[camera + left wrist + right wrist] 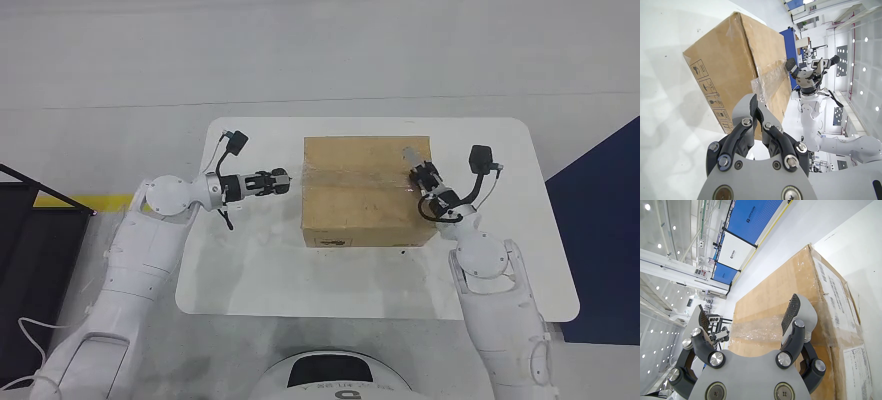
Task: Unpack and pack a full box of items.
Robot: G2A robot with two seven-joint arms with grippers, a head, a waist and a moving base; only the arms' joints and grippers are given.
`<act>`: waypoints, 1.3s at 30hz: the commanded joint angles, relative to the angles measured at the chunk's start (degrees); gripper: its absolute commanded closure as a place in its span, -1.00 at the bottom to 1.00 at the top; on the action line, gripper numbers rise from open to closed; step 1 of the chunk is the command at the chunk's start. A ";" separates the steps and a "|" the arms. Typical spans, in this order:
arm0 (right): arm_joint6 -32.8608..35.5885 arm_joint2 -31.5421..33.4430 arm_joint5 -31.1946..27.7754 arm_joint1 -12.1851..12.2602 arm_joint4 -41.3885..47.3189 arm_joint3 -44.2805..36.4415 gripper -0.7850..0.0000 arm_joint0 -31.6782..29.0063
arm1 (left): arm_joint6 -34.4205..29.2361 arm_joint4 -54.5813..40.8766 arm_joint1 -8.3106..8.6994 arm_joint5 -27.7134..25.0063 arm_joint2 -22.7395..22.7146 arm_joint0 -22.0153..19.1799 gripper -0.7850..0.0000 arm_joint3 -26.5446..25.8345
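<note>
cardboard box [365, 190] lies long axis left-right, left fingers [742, 108] together, right fingers [807, 311] apart

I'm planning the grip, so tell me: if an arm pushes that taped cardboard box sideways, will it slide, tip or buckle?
Probably slides, not tips: the cardboard box sits on a broad base flat on the white table. Likely stiff, since clear tape holds its flaps shut. The crinkled tape could be slick for jaws.
</note>
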 commanded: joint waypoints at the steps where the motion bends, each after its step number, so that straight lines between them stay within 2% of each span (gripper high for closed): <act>1: 0.33 -0.05 0.44 0.03 0.50 -0.29 -1.00 -0.14 | 0.03 -0.09 0.04 -0.11 0.24 -0.16 1.00 0.23; 17: 6.51 -5.22 4.55 0.18 0.17 -0.56 -1.00 3.41 | 0.63 -0.75 0.39 -0.73 1.73 -0.80 1.00 1.05; 39: 10.31 -16.33 7.22 -0.82 1.52 6.20 -1.00 13.51 | 1.19 -2.90 0.99 -1.78 2.55 -0.84 1.00 1.78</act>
